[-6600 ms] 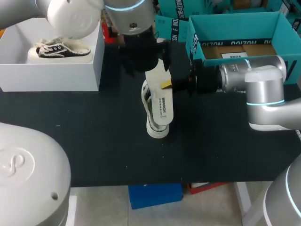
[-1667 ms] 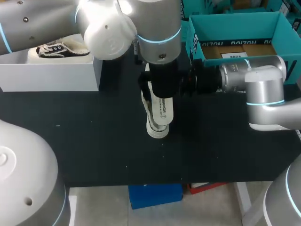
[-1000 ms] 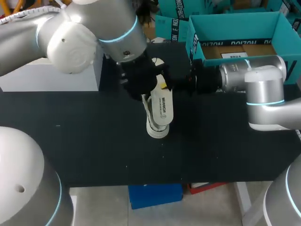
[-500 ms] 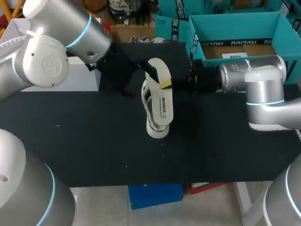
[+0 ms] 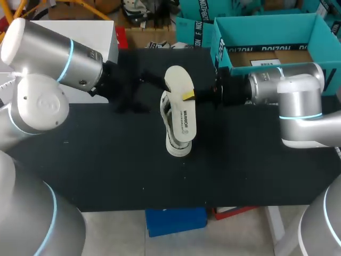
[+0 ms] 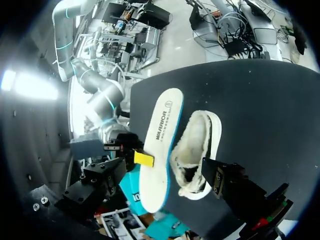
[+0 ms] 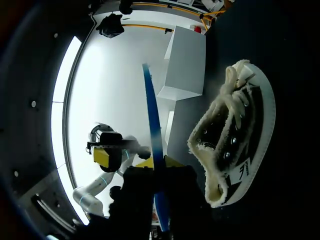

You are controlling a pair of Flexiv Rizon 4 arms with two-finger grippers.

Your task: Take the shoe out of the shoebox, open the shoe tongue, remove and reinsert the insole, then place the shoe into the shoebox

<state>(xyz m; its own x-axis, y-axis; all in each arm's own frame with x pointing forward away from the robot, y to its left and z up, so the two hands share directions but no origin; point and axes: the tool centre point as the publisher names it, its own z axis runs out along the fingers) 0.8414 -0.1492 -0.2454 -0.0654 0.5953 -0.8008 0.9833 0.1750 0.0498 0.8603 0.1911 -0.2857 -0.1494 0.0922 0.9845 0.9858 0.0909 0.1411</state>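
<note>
This looks like a robot lab. A left arm (image 5: pixel 50 56) and a right arm (image 5: pixel 290 93) hang over a black table (image 5: pixel 106 165). A teal shoebox (image 5: pixel 266 26) sits at its far edge.

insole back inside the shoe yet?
No: in the left wrist view the whole insole stands outside the shoe, beside its opening, pinched by the right gripper.

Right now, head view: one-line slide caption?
Right gripper holds the removed insole beside the sneaker on the black table.

Plain black table (image 5: pixel 106 170) top
</note>
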